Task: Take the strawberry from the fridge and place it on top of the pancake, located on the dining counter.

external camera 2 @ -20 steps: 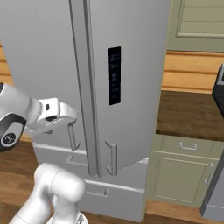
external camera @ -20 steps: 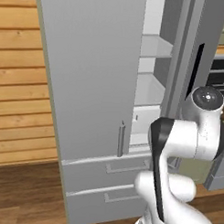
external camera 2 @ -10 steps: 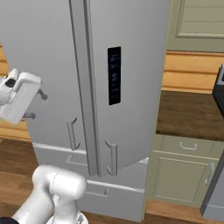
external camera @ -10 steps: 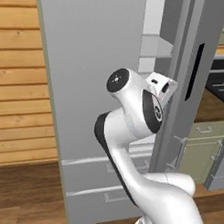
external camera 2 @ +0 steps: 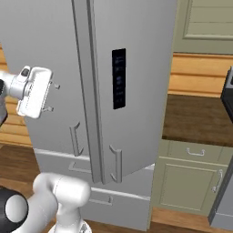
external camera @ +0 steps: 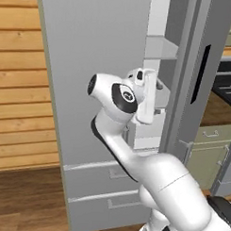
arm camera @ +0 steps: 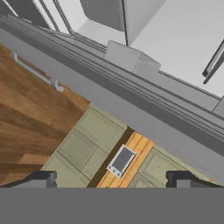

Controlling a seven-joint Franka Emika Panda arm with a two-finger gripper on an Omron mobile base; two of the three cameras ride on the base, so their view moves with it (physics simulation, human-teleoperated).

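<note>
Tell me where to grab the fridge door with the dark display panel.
Take the vertical bar handle near the lower inner edge of the door, coming straight from the front with a finger on either side. The bar stands off the panel, leaving a gap behind.

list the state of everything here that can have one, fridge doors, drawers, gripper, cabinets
tall light grey French-door fridge: one door swung open, pale shelved interior showing in the gap
fridge's two lower drawers: shut
white arm's two-finger gripper: open, holding nothing, raised in front of the fridge
green-grey base cabinet door: shut
green-grey cabinet drawer: shut
</note>
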